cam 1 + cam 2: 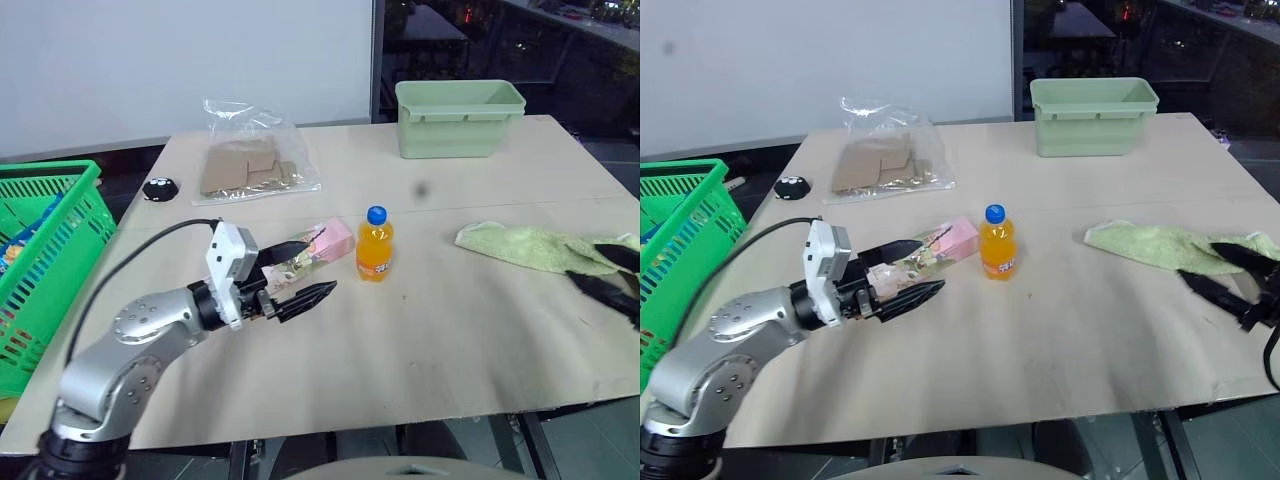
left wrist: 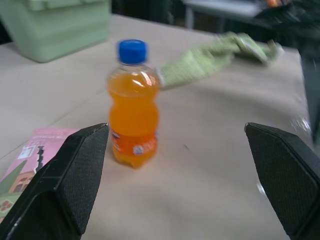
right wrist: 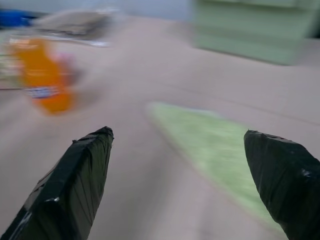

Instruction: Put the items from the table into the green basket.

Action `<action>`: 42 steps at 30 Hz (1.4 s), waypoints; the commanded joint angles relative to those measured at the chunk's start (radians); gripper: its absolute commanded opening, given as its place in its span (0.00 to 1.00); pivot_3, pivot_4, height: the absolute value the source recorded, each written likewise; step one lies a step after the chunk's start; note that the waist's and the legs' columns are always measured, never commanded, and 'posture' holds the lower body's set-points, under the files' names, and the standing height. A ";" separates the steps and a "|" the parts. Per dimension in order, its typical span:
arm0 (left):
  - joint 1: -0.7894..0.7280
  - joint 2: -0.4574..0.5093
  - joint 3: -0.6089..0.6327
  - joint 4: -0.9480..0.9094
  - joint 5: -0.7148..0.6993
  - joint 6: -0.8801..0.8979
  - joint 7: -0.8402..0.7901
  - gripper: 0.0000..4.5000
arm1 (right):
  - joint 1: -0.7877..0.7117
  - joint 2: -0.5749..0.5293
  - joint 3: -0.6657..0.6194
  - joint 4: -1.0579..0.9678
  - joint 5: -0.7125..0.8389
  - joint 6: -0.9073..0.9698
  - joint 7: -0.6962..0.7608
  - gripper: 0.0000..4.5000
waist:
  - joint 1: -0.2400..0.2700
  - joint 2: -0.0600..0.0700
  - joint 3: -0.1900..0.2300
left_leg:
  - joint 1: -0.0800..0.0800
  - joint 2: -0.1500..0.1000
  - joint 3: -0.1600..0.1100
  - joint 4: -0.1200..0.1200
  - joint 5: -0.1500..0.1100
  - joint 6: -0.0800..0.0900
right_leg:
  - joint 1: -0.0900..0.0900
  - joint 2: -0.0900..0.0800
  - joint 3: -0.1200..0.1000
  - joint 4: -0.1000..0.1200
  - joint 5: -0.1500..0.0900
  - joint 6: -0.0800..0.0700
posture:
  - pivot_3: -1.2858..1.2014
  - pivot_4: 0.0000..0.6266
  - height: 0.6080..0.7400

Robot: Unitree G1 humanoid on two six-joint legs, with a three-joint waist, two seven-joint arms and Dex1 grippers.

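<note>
Orange bottle (image 1: pixel 375 245) stands upright on the table (image 1: pixel 420 330), touching the carton (image 1: pixel 318 250) end. Left gripper (image 1: pixel 300 272), jaws spread and empty, hovers above the table just beside the bottle. Risk: a finger could topple the bottle.

— What's on my light beige wooden tabletop (image 1: pixel 400 340)?

— I see a small orange drink bottle with a blue cap (image 1: pixel 375 244) standing upright, a pink-and-white printed carton (image 1: pixel 312 252) just beside it, a crumpled pale green cloth (image 1: pixel 530 248), a pale green solid-walled tub (image 1: pixel 459 117), a clear plastic bag of brown cardboard pieces (image 1: pixel 250 160), and a small black round object (image 1: pixel 159 188).
</note>
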 commanded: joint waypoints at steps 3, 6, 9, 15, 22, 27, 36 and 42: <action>-0.101 -0.078 -0.231 0.126 0.314 -0.157 0.050 1.00 | 0.116 0.021 -0.027 -0.159 0.005 -0.018 0.024 0.99 | 0.010 -0.001 -0.001 | -0.001 -0.001 -0.001 0.001 0.000 0.000 | 0.000 0.001 0.002 -0.001 0.000 0.000 | 0.44 0.07 1.00; -0.179 -0.163 -0.298 0.280 0.430 -0.286 0.058 1.00 | 0.128 0.035 -0.041 -0.187 0.020 -0.035 0.029 0.99 | 0.004 -0.003 -0.001 | -0.003 -0.002 0.000 0.002 0.000 0.000 | 0.000 0.001 0.004 -0.001 0.000 0.000 | 0.42 0.05 1.00; -0.228 -0.223 -0.304 0.372 0.465 -0.343 0.054 1.00 | 0.133 0.074 -0.050 -0.249 0.031 -0.058 0.000 0.99 | -0.008 -0.003 -0.001 | -0.003 -0.002 -0.001 0.003 0.000 0.000 | 0.000 0.002 0.004 -0.001 0.000 0.000 | 0.41 0.05 1.00; -0.280 -0.305 -0.319 0.497 0.524 -0.425 0.045 1.00 | 0.167 0.140 -0.045 -0.337 0.063 -0.058 -0.066 0.99 | -0.043 -0.002 -0.002 | -0.004 -0.001 -0.002 0.001 -0.001 -0.001 | -0.001 0.003 0.004 -0.001 0.000 0.000 | 0.39 0.05 1.00; -0.308 -0.369 -0.334 0.568 0.566 -0.464 0.038 1.00 | 0.164 0.159 -0.022 -0.383 0.077 -0.060 -0.116 0.99 | -0.076 -0.003 -0.002 | -0.004 -0.001 -0.002 0.002 -0.001 -0.001 | -0.001 0.003 0.004 -0.001 0.000 0.000 | 0.39 0.05 1.00; -0.321 -0.394 -0.323 0.599 0.597 -0.490 0.055 1.00 | 0.164 0.161 -0.006 -0.390 0.079 -0.063 -0.131 0.99 | -0.100 -0.003 -0.002 | -0.004 -0.001 -0.002 0.002 -0.001 -0.001 | 0.000 0.002 0.004 -0.001 0.000 0.000 | 0.39 0.05 1.00; -0.361 -0.426 -0.337 0.679 0.664 -0.547 0.072 1.00 | 0.132 0.170 0.021 -0.377 0.077 -0.078 -0.147 0.99 | -0.123 -0.004 -0.005 | -0.004 -0.001 -0.003 0.002 -0.001 -0.001 | 0.000 0.003 0.003 -0.001 0.000 0.001 | 0.39 0.02 1.00; -0.409 -0.454 -0.332 0.771 0.696 -0.572 0.087 1.00 | 0.127 0.186 0.025 -0.381 0.072 -0.092 -0.166 0.99 | -0.129 -0.006 -0.008 | -0.004 -0.002 -0.003 0.002 -0.001 -0.001 | 0.000 0.003 0.003 -0.001 0.002 0.004 | 0.38 0.00 1.00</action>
